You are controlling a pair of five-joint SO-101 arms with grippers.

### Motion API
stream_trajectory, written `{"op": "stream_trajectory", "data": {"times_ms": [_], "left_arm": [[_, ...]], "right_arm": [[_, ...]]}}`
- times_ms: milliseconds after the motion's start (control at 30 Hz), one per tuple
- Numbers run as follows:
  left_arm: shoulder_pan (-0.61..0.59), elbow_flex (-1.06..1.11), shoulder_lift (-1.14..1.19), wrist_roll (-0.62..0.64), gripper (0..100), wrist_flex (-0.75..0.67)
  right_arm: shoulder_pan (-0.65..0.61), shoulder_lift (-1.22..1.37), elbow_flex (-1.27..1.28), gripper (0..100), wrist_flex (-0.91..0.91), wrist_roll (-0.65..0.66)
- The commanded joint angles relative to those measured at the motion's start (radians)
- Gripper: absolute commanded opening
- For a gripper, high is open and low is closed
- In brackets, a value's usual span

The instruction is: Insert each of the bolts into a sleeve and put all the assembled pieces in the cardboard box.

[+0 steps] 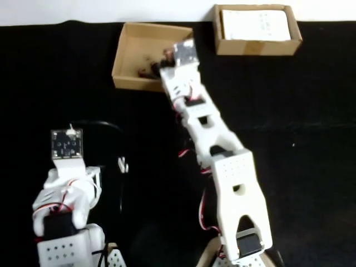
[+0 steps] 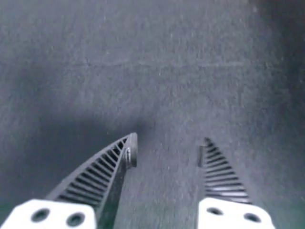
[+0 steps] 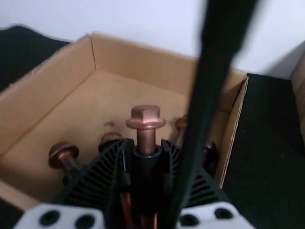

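The right end effector grips a sleeve with its bolt seated, over the cardboard box, where other assembled pieces, perhaps three, lie; lower toward bare floor before letting go, lest it bounce out; the left end effector hangs open over the worktop.

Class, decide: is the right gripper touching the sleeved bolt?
Touching. The right wrist view shows the right gripper clamped on the sleeve around the bolt with no gap.
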Motion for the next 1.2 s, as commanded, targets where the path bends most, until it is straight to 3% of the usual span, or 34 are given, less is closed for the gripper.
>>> {"op": "stream_trajectory", "data": {"times_ms": [0,100,200,400,533,667,767,900,1033,1167], "left_arm": [[-0.008,0.07,-0.008,-0.005,14,-0.173],[-0.008,0.143,-0.008,-0.005,11,-0.278],[-0.002,0.205,-0.008,-0.005,9,-0.348],[0.116,0.206,-0.008,-0.005,8,-0.358],[0.223,0.206,-0.001,-0.005,8,-0.354],[0.278,0.206,-0.008,0.002,8,-0.359],[0.286,0.206,-0.001,0.002,8,-0.356],[0.278,0.205,-0.008,0.002,9,-0.358],[0.278,0.205,-0.007,0.002,9,-0.356],[0.278,0.205,-0.004,0.002,9,-0.356]], "right_arm": [[-0.002,-0.015,-0.048,12.5,-0.012,0.005],[-0.016,-0.028,-0.054,20.6,0.002,0.006],[-0.035,-0.11,-0.047,20.6,0.09,0.006],[-0.039,-0.312,-0.047,20.6,0.326,0.006],[-0.025,-0.51,-0.047,17.3,0.582,0.006],[-0.015,-0.762,-0.045,0.5,0.828,0.006],[0.002,-0.94,-0.044,1.8,1.067,0.006],[0.045,-1.129,-0.044,0.6,1.524,0.002],[0.145,-1.26,-0.044,0.6,1.894,0.002],[0.308,-1.422,0.085,0.6,1.914,0.002]]}}
